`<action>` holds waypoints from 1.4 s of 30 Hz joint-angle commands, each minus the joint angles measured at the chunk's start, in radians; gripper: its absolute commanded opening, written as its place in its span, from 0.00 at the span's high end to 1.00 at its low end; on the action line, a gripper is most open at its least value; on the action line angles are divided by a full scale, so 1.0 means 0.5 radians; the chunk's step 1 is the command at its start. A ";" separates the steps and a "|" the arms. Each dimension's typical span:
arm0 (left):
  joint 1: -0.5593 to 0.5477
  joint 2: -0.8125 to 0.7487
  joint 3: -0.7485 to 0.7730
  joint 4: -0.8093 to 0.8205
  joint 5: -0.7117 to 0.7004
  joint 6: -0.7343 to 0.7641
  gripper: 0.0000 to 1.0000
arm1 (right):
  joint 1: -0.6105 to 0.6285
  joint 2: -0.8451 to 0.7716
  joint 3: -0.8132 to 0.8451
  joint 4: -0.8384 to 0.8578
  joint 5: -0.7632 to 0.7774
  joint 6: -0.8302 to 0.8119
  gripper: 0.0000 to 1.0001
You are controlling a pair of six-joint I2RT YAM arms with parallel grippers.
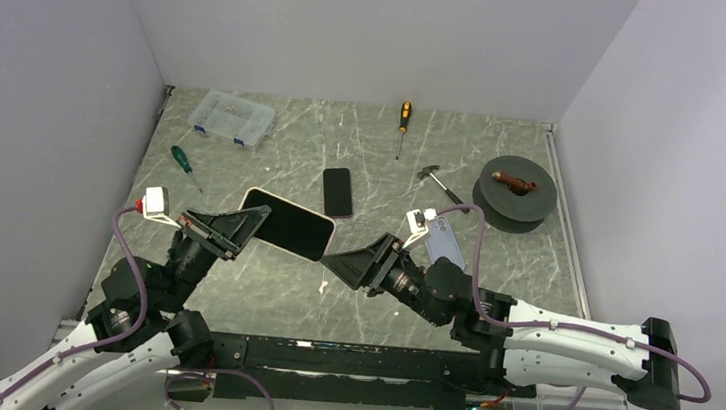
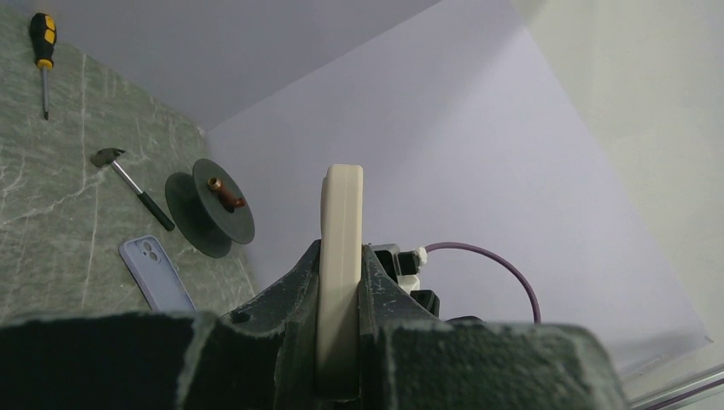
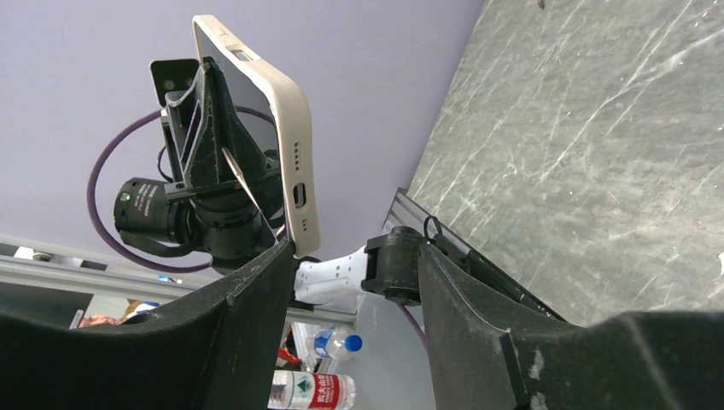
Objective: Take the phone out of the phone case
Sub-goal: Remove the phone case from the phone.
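Left gripper (image 1: pixel 252 222): clenched on one end of the cream phone case (image 1: pixel 267 199), one finger on the screen side, the other on the back.
Grip seen from the left wrist: the case's thin edge stands upright between the two dark fingers (image 2: pixel 294 282), which press against it on both sides.
Phone (image 1: pixel 288 228): seated in the case, dark screen showing, cream rim all round it; held in the air above the tabletop (image 1: pixel 260 291), its free end pointing towards the right arm.
Right gripper (image 1: pixel 338 263): released, jaws spread wide with nothing between them.
Right gripper's reach: the tip of one finger (image 3: pixel 256 282) sits right at the lower corner of the case, by the end with the port and speaker holes; whether they touch I cannot tell. The other finger stands well apart from it.
Second phone (image 1: pixel 338 192): lying flat, dark face up, just beyond the held phone.
Lavender case (image 1: pixel 446 243): lying on the tabletop just beyond the right arm's wrist, camera cut-out visible.
Hammer (image 1: pixel 438 184): small, lying between the second phone and the spool.
Spool (image 1: pixel 513 194): dark disc with a copper-coloured core, near the right wall.
Yellow-handled screwdriver (image 1: pixel 404 121): at the far edge.
Green-handled screwdriver (image 1: pixel 180 159): on the left, near the clear box (image 1: pixel 234 117).
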 commanded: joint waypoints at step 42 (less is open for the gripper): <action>-0.011 -0.031 0.107 0.142 0.045 -0.048 1.00 | -0.015 -0.064 -0.033 0.087 0.002 -0.021 0.46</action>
